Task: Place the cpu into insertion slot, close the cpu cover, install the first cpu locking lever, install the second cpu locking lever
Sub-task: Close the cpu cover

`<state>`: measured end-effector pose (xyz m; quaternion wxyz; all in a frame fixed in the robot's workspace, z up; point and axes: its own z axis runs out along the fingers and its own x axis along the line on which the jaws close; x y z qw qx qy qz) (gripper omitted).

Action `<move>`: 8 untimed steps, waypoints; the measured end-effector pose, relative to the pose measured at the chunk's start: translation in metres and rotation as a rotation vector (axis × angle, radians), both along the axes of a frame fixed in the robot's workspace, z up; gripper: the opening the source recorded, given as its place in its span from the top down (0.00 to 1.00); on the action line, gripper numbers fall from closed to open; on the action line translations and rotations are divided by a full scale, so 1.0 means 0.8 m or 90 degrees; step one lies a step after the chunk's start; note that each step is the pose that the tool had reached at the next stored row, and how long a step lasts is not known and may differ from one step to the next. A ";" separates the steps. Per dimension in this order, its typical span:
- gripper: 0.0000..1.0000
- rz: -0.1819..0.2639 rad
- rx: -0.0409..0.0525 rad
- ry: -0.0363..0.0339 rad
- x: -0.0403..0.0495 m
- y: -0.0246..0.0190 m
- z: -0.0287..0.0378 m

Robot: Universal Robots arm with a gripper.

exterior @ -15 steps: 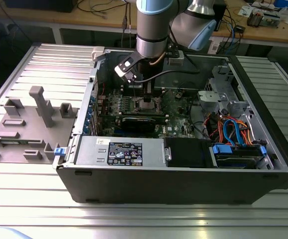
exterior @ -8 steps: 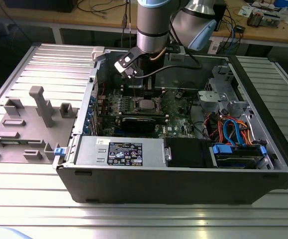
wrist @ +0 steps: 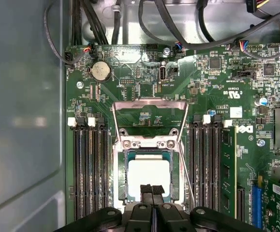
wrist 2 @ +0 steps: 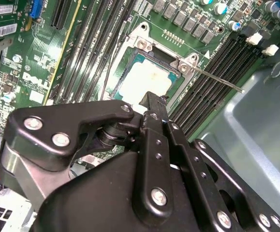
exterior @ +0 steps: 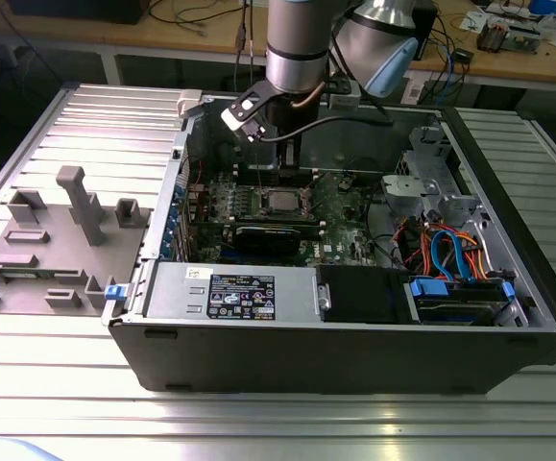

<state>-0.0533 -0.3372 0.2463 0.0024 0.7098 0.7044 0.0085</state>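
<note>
The claw [wrist: 152, 188] is hanging directly over the socket. Its two black fingertips [wrist: 146, 189] are pressed together, with nothing visibly pinched between them. In the second wrist view the claw [wrist 2: 153, 104] is overlapping the near edge of the cpu [wrist 2: 152, 77]; whether the two are touching cannot be told. In the first wrist view the cpu [wrist: 148, 175] is lying flat in the insertion slot, its pale metal top facing up. The cpu cover [wrist: 149, 103] is standing raised on its hinge and is not lying over the chip. A thin locking lever [wrist 2: 217, 79] is sticking out unlatched across the memory slots [wrist 2: 216, 59] beside the socket. The motherboard [wrist: 130, 77] is sitting inside an open computer case [exterior: 354, 355], which is lying on its side on the ribbed metal bench [exterior: 258, 427]. In the exterior view the arm [exterior: 297, 48] is reaching down into the case. A grey fixture block [exterior: 66, 240] is resting on the bench to the exterior view's left of the case.
</note>
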 end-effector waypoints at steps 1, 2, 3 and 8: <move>0.89 0.000 -0.0001 0.0000 0.000 0.0000 0.0001; 0.89 0.000 -0.0002 0.0001 0.001 -0.0001 0.0002; 0.89 0.000 -0.0001 0.0001 0.001 0.0000 0.0002; 0.89 0.000 -0.0001 0.0000 0.003 0.0000 0.0002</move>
